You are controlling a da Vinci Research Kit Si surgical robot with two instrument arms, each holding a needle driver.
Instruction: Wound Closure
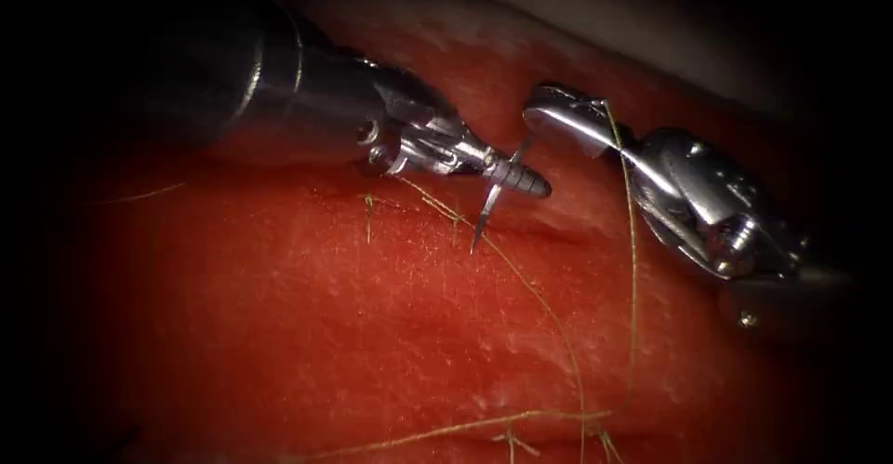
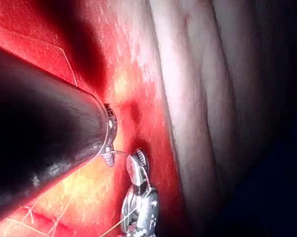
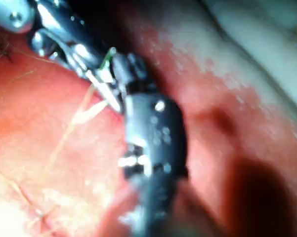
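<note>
Needle (image 1: 493, 196) is held by the left gripper (image 1: 526, 181), whose jaws are closed on it near the middle of its curve. Its pointed end hangs down above the tissue (image 1: 326, 334) and its other end rises toward the right gripper (image 1: 558, 115). As far as I can see, the needle is not in the tissue; the point stands just over the surface, near the cut (image 1: 558, 236). The right gripper comes in from the right and its tip is just beside the upper end of the needle; I cannot tell if its jaws are open or closed, or if they touch the needle. Thread (image 1: 633, 241) runs over the right gripper, goes down on the right side, and meets other strands low on the tissue. One more strand goes from under the left gripper across the tissue. Short cut ends of thread (image 1: 368, 218) stand on the tissue at the left of the needle. In the left wrist view the needle (image 2: 119, 153) shows as a thin line between the left tool's tip and the right gripper (image 2: 137, 165)
</note>
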